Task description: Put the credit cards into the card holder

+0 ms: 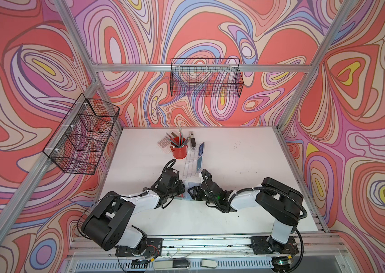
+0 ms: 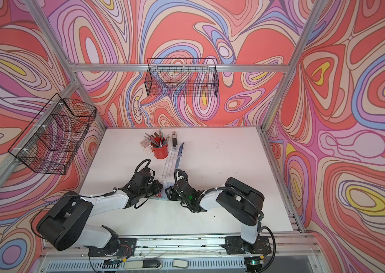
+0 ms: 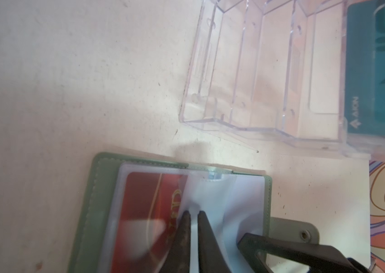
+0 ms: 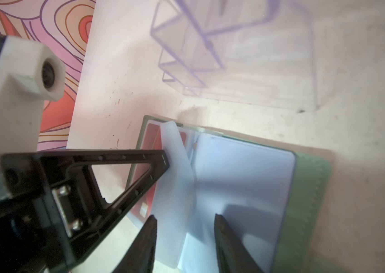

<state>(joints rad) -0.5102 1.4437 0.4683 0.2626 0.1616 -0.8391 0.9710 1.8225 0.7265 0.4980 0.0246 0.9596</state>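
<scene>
One clear plastic sleeve (image 3: 210, 196) of the sage-green card holder (image 3: 97, 201) (likely limp, slippery; take its edge): left gripper (image 3: 194, 212) pinches it, right gripper (image 4: 185, 217) open.

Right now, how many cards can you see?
3. A red card sits in a sleeve of the open card holder. A teal card and a dark blue card sit in the clear acrylic stand. Others may be hidden.

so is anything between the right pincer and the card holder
Nothing visible. The right pincer hangs open right over the open card holder; the only thing at its tips is the holder's own clear sleeve, pinched upright by the left pincer.
</scene>
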